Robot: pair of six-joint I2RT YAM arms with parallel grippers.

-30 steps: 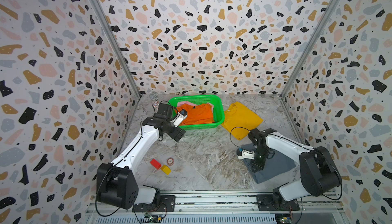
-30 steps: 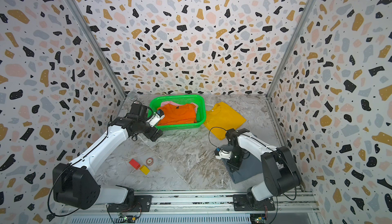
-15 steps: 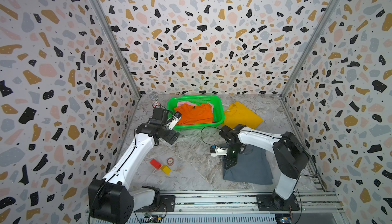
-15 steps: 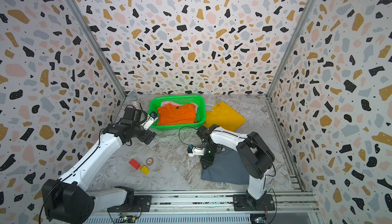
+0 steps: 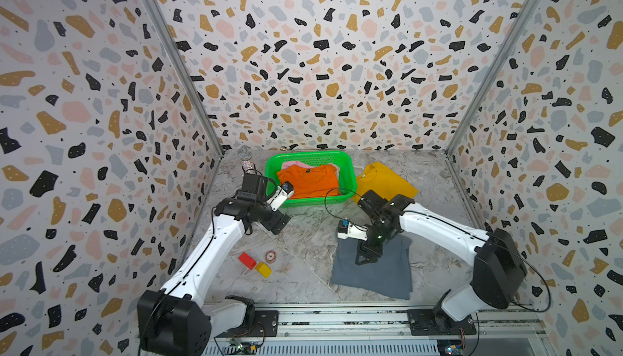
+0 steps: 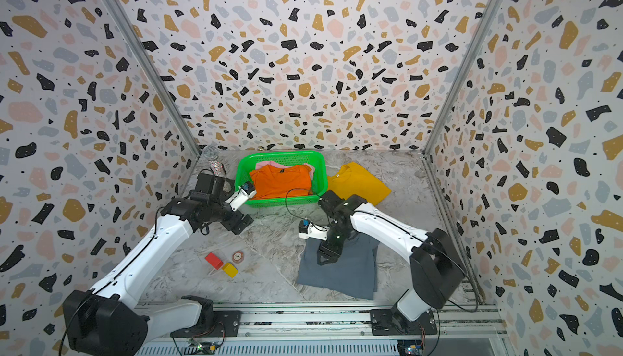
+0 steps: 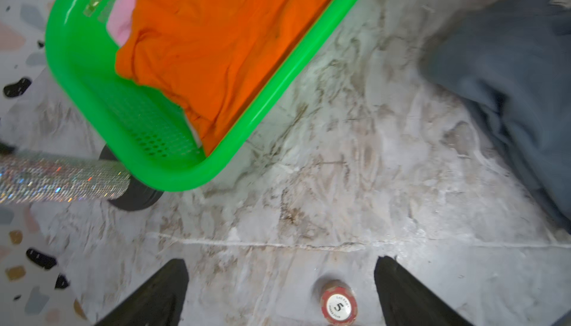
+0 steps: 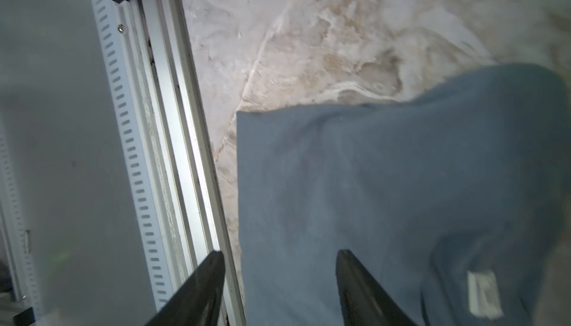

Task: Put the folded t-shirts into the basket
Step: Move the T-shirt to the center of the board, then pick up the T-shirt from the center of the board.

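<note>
Both arms (image 5: 438,229) bent — right fingers (image 8: 358,290) parted over grey tee (image 5: 374,276)

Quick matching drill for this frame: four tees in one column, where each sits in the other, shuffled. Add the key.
Things:
1. orange t-shirt
2. pink t-shirt
3. grey-blue t-shirt
4. mustard t-shirt

Places:
A. on the table, beside the basket
B. in the basket, on top
C. on the table, below the right gripper
D. in the basket, mostly covered by another tee

Pairs: 1-B, 2-D, 3-C, 4-A
</note>
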